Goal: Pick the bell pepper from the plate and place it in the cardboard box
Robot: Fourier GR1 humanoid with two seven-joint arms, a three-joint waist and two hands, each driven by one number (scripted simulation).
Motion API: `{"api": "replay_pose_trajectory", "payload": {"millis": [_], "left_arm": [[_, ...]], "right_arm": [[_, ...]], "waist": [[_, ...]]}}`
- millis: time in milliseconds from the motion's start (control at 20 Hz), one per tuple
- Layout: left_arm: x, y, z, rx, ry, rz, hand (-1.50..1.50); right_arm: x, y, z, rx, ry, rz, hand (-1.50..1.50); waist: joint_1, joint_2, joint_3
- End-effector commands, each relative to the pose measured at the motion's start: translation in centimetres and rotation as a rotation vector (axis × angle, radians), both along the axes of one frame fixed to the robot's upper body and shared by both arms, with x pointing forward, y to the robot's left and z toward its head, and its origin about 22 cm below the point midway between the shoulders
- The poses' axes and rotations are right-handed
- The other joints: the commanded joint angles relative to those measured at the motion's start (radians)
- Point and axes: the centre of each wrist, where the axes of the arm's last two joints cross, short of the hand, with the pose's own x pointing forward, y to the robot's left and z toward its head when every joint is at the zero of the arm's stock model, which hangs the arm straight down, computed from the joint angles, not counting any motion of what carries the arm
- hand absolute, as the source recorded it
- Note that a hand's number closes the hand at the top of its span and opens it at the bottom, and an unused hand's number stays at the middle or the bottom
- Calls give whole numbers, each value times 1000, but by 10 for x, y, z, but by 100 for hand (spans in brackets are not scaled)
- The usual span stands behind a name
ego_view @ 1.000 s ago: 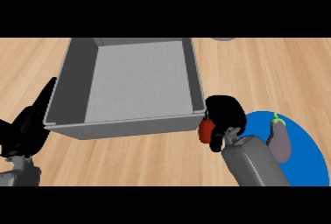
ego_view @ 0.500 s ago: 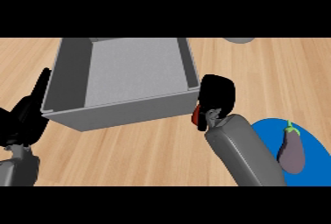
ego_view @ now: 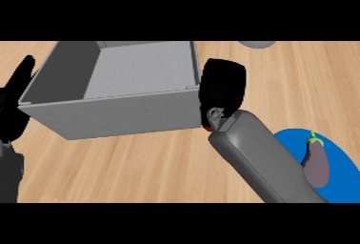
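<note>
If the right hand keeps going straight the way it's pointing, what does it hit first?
Probably the grey box: the right hand points up-view beside its right wall, near the rim. Depth is unclear, so it may pass just outside.

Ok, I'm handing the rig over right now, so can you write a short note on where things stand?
Right hand: beside the grey box's right wall, fingers curled round a red thing, mostly hidden, presumably the bell pepper.
Left hand: open, resting at the view's left edge, just outside the box.
Blue plate: lower right, with only an eggplant on it.
Done: pepper is off the plate.
Left: carry it over the box wall, release it inside, withdraw.
</note>
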Motion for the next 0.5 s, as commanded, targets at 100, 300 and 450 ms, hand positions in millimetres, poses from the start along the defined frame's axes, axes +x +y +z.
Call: {"api": "replay_pose_trajectory", "payload": {"millis": [100,300,450], "left_arm": [[9,-25,-14,-37,75,-124,0],[12,-18,-10,-36,66,-119,0],[13,-17,-14,-57,84,-130,0]], "right_arm": [[-5,48,70,33,-272,-148,150],[2,53,84,25,-333,-224,150],[5,57,98,41,-390,-266,150]], "waist": [[-14,-11,-18],[-19,-5,-17],[-32,-2,-16]]}}
